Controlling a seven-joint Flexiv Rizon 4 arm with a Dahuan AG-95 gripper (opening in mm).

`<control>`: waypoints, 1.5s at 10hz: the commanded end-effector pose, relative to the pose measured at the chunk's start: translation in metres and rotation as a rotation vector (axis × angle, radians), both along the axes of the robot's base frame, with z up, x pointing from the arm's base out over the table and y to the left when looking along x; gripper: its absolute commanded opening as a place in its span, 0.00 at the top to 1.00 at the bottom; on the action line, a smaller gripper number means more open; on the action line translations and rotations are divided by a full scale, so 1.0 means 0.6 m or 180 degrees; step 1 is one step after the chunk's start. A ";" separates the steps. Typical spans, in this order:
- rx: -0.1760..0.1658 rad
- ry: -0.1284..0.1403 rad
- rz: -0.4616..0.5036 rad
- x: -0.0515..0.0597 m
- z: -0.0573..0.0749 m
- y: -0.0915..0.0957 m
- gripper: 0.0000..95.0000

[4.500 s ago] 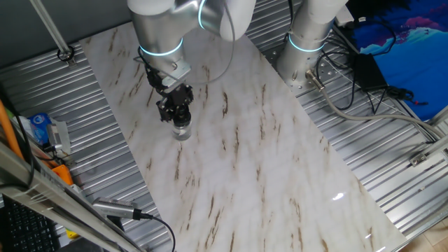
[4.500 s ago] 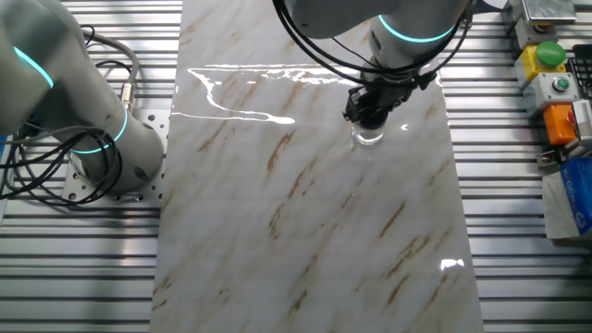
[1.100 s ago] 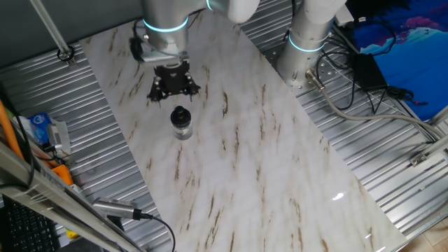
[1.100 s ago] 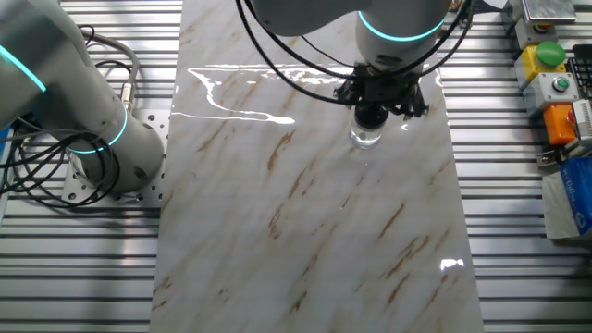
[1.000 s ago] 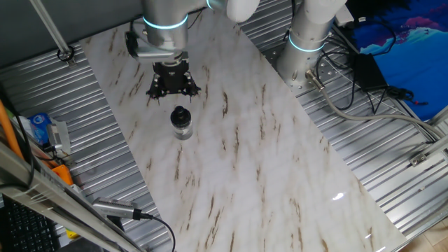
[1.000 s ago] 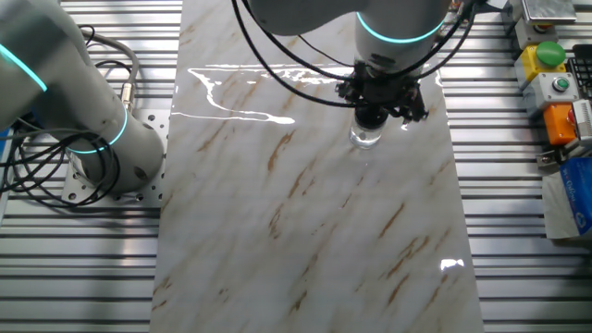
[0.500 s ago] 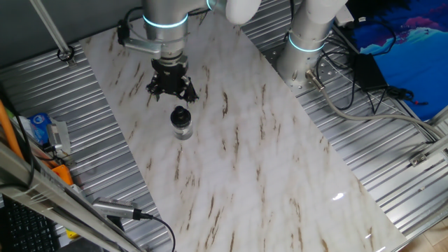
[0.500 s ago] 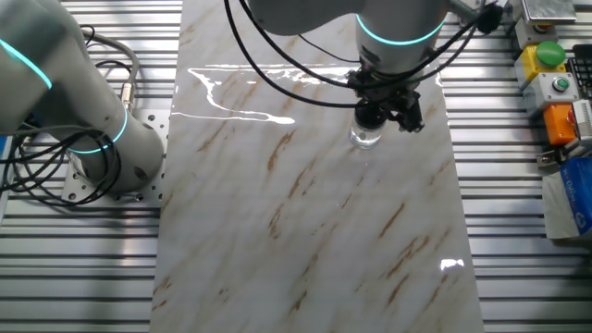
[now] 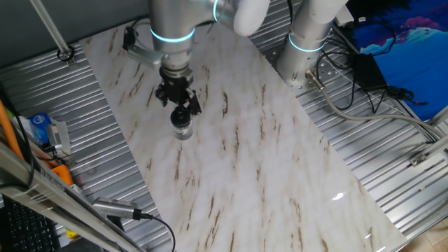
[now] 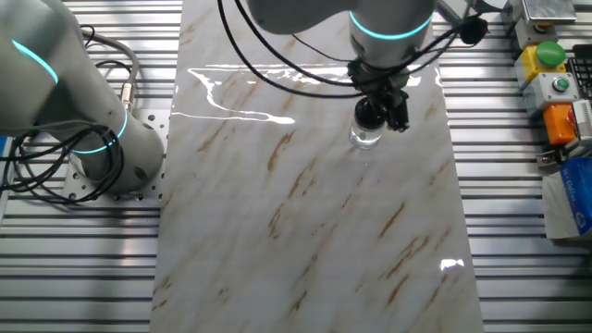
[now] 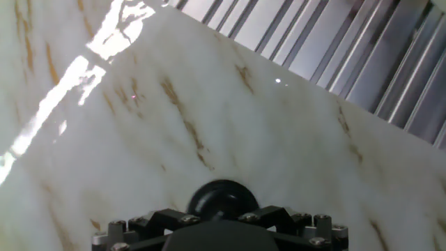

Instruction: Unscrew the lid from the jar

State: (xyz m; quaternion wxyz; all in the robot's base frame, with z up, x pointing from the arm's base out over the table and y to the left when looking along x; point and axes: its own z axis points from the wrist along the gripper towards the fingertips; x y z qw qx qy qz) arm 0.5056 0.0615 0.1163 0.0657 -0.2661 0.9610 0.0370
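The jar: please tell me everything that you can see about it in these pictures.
The jar is small, short and round, of clear material that looks like glass or plastic. It stands upright on the marbled table. A black round lid is on top of it. The gripper hangs just above the lid; whether it touches cannot be told. Nothing else is near the jar.

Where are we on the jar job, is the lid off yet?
Not yet. The lid sits on the jar, which stands upright on the marble table. In hand: the gripper hangs open just above the lid, not gripping it. Left: close on the lid, twist it loose and lift it off.
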 end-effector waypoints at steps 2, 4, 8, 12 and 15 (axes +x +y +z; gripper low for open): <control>-0.0093 0.0006 0.0054 -0.012 -0.010 0.016 0.20; -0.0143 -0.0006 0.0172 -0.012 -0.009 0.015 0.20; -0.0154 -0.0008 0.0233 -0.016 -0.006 0.008 0.20; -0.0146 -0.0017 0.0264 -0.020 -0.010 -0.005 0.20; -0.0141 -0.0019 0.0256 -0.016 -0.016 -0.007 0.20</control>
